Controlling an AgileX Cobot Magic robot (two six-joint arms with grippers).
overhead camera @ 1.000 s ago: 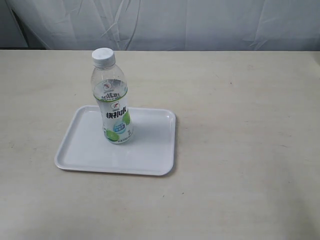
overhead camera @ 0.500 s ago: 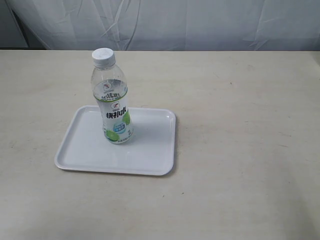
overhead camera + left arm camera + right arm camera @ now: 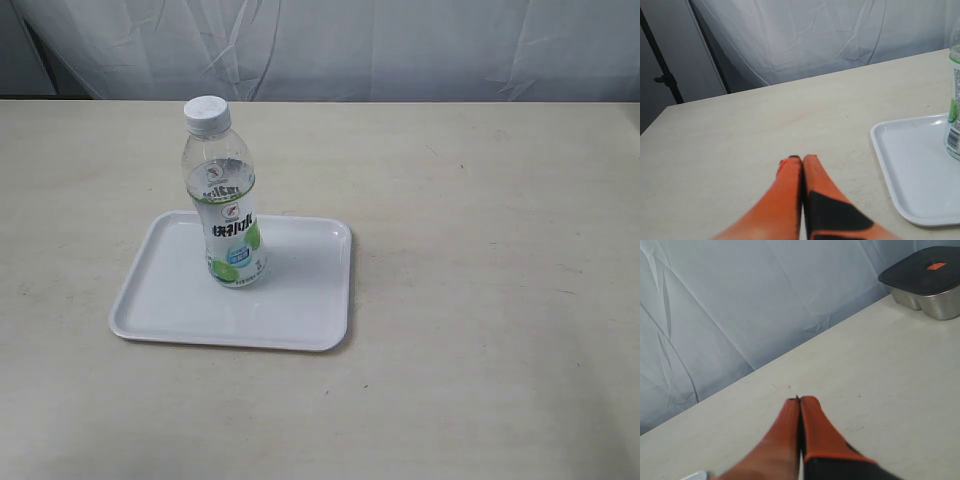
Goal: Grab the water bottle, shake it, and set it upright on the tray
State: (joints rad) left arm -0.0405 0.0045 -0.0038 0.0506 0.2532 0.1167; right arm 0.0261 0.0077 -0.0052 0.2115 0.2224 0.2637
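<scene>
On the tray, the bottle upright near its middle; tray flat on the surface; we see left jaws and right jaws pressed together, empty, clear of the bottle

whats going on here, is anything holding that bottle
Nothing is being handled right now. The water bottle stands upright, cap on, on the white tray on the table. The left gripper is shut and empty, off to one side of the tray. The right gripper is shut and empty too, clear of the bottle. The placing looks done.
</scene>
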